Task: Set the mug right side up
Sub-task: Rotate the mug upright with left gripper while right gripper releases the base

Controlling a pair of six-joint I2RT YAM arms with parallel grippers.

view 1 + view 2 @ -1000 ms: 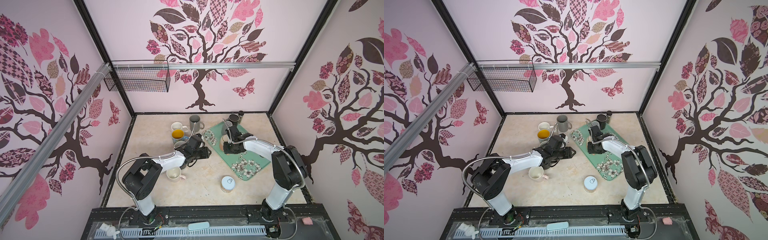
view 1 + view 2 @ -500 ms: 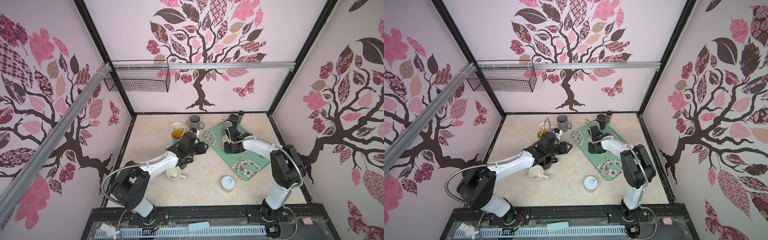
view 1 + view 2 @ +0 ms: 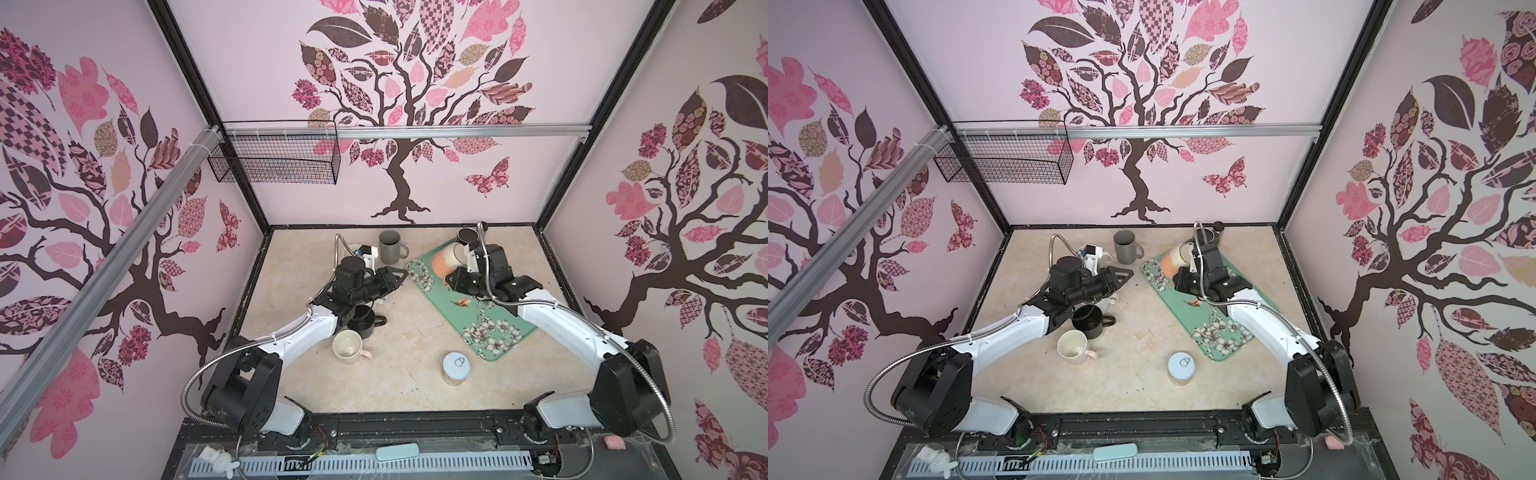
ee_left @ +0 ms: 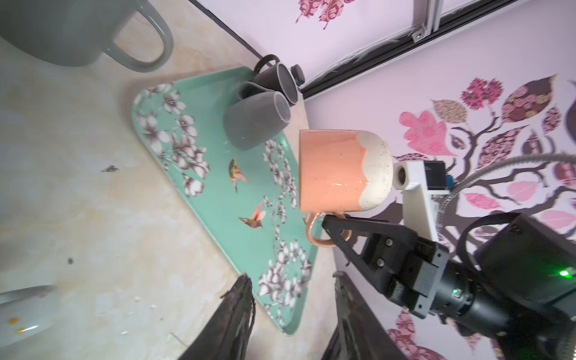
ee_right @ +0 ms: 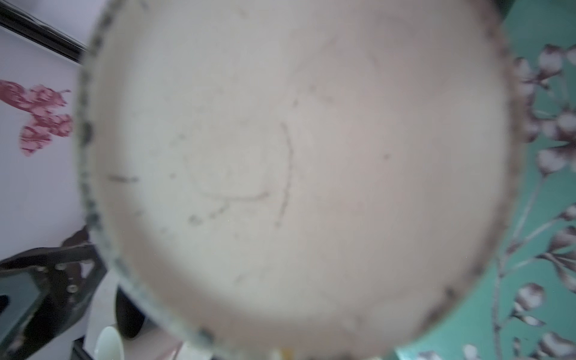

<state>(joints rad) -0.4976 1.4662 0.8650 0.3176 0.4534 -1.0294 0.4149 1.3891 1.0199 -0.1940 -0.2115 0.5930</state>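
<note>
The left tool hangs above the tabletop just left of the tray, its fingers spread with nothing between them. The orange mug is over the tray's far end, mouth down and cream base up. Whether it touches the tray I cannot tell, and it looks like glazed ceramic: rigid, fairly weighty, slick, likely to chip if dropped. The right tool is pinched on its handle, a narrow hold the body could swing around, so a grip across the wall would probably steady the turn.
</note>
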